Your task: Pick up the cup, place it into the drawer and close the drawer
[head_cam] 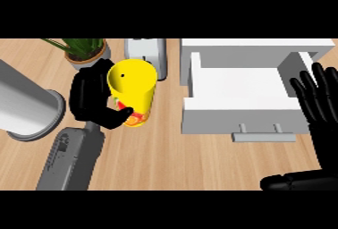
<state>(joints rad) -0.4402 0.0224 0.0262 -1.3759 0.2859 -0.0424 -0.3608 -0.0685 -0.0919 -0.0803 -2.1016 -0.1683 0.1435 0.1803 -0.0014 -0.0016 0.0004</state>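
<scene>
The wooden bench (165,161) fills the view, and the biggest thing on it is the white drawer (238,96), pulled open at the right with its handle (264,136) facing the near edge and its inside showing bare white. At the left edge stands a large grey cylinder (30,109), a canister of some kind, near the left forearm (73,159). Behind, a potted plant (82,51) and a grey appliance (148,53) sit along the far side.

The right hand (320,103) shows at the view's right edge, fingers straight and spread, upright just beside the drawer's right wall, holding nothing. The left hand (99,98) is clamped on the yellow cup (135,89): fingers curl behind it and the thumb crosses its lower front over a fruit print. The cup is about upright, its open mouth toward the camera, and it appears still to stand on the bench, left of the drawer and apart from it.

The carry to the drawer looks like the next step. 2 risks stand out. The cup must clear the drawer's left wall (195,76); a low crossing could knock it there. Tilt matters too: if released leaning, the cup could land on its side and perhaps stick above the rim, blocking the close.
</scene>
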